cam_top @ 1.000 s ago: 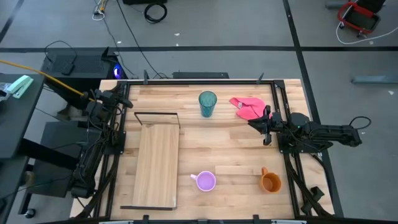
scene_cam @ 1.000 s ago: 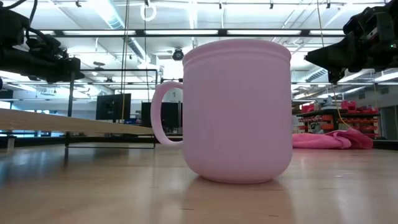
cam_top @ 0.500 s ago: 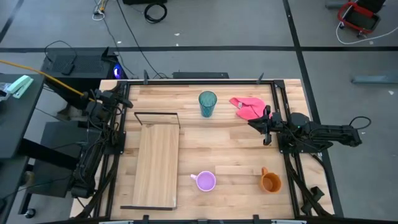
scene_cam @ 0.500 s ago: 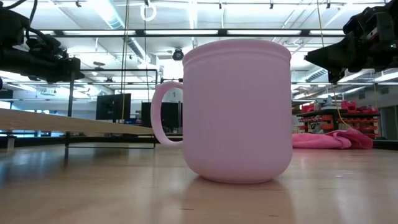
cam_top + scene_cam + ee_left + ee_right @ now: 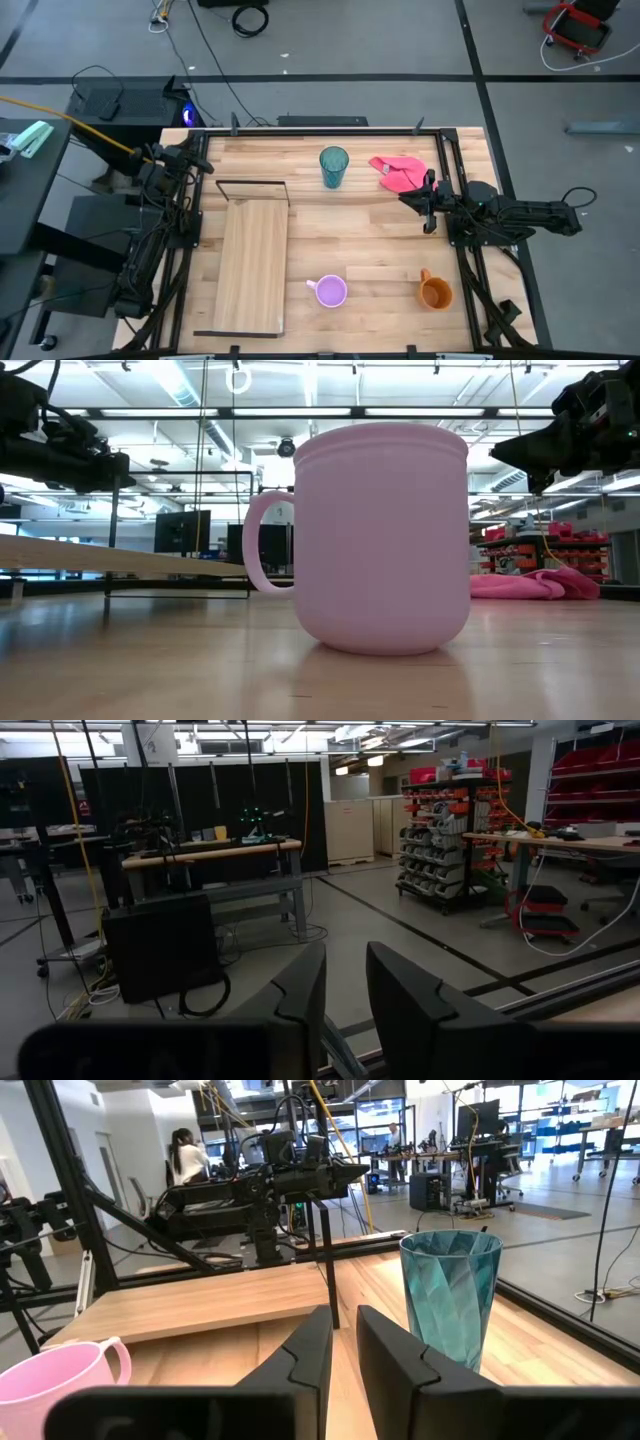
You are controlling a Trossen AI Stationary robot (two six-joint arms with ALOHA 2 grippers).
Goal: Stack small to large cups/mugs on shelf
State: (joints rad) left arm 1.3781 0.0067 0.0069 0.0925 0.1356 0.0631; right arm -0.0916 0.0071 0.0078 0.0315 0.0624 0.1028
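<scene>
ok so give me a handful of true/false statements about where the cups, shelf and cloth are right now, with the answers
1. The shelf has no cup on it. True.
2. The teal tumbler lies on its side. False: it stands upright near the table's far edge.
3. The pink cloth lies beside the teal tumbler, on the right arm's side. True.
4. The right gripper holds the orange mug. False: the mug sits alone near the front edge, and the gripper holds nothing.
5. The lilac mug sits on the table between the shelf and the orange mug. True.
6. The left gripper is over the lilac mug. False: it waits at the table's far left corner.
</scene>
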